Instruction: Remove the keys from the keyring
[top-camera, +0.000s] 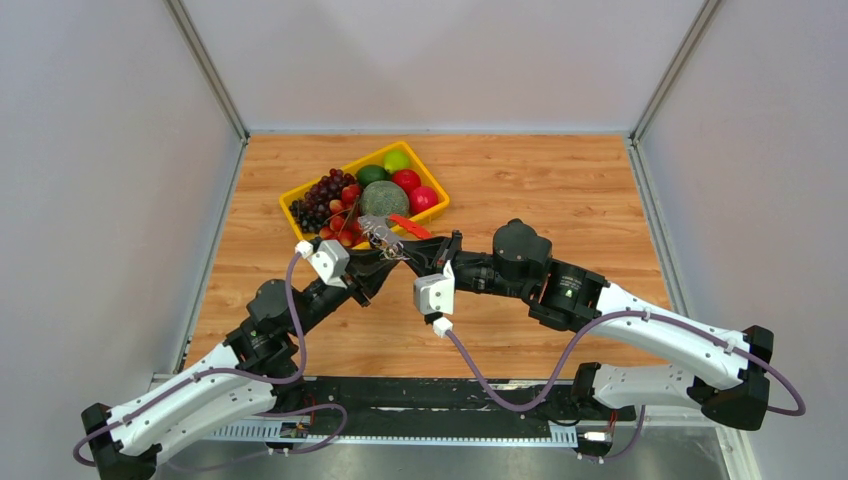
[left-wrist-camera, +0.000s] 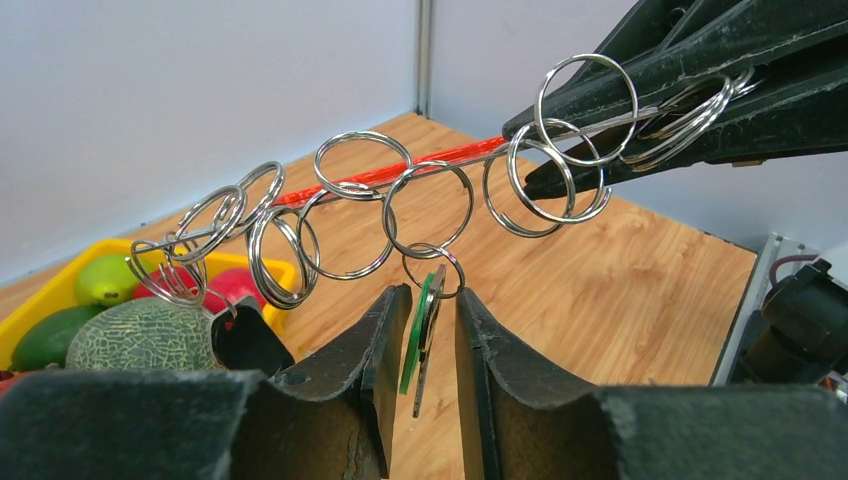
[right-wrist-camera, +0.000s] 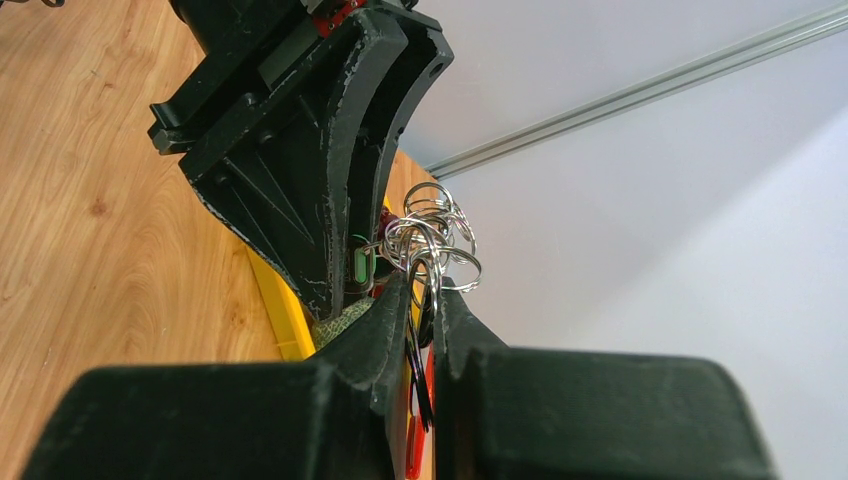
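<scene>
Okay, left gripper (left-wrist-camera: 432, 300): nearest, on the near side of the yellow tray (top-camera: 345, 170). Fingers are a little apart, straddling the green key. A sliver of gap shows, so not clamped as far as I can see.
right gripper (right-wrist-camera: 428, 295): also on the tray's near side, fingers pressed together on one end of the keyring.
green key (left-wrist-camera: 418, 335): flat and thin, hangs edge-on off the bunch, between the left fingers. Likely light and free to swing. Best hold is probably a pinch on its flat faces, low down. It could twist out of the pads.
keys (left-wrist-camera: 388, 205): silver bunch, mostly wire split rings strung in a row. Held in the air just short of the tray's near edge, none on the table (top-camera: 560, 190). Probably light, stiff and slippery. Round wire is a poor place to pinch, and loose rings may slide and tangle.
keyring (left-wrist-camera: 450, 155): flat grey plate with the rings hooked along it, free end toward the tray. Looks stiff enough to pull against.
yellow tray: farthest, fruit inside, melon (left-wrist-camera: 140, 335) on its near side.
</scene>
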